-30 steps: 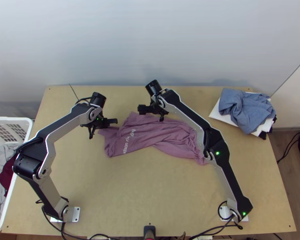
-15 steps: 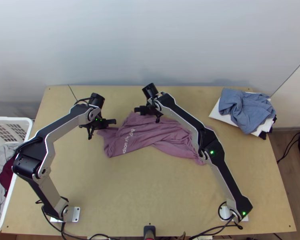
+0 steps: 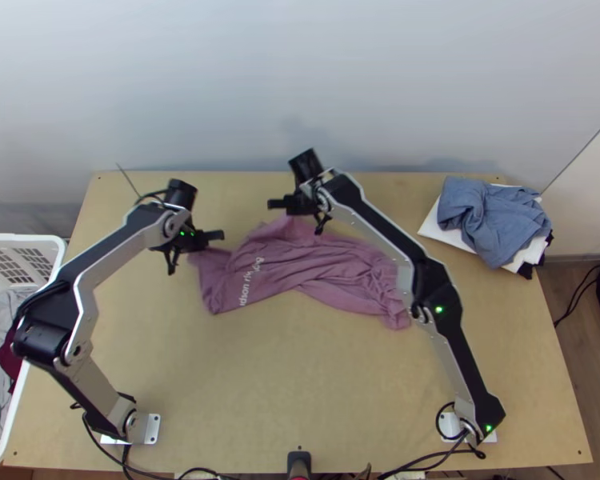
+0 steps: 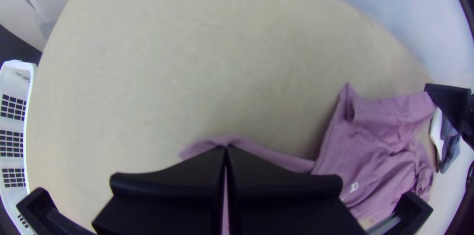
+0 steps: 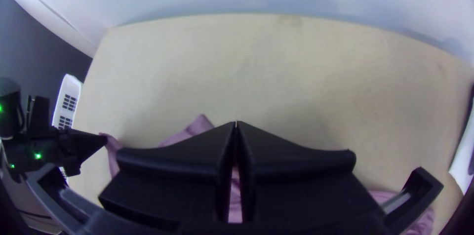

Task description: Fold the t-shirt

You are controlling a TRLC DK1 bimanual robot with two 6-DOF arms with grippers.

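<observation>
The left gripper [image 4: 226,148] had shifted outward and the right gripper [image 5: 236,123] had lifted, both clamped on the rumpled mauve T-shirt [image 3: 308,268]. Spreading likely preceded folding.

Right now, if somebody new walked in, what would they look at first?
Probably the wrinkly purple t-shirt with white letters, lying across the middle of the table. Next, the left gripper and the right gripper, each pinching its far side. Then maybe the crumpled blue cloth on the white cloth, at the table's far right corner.
</observation>
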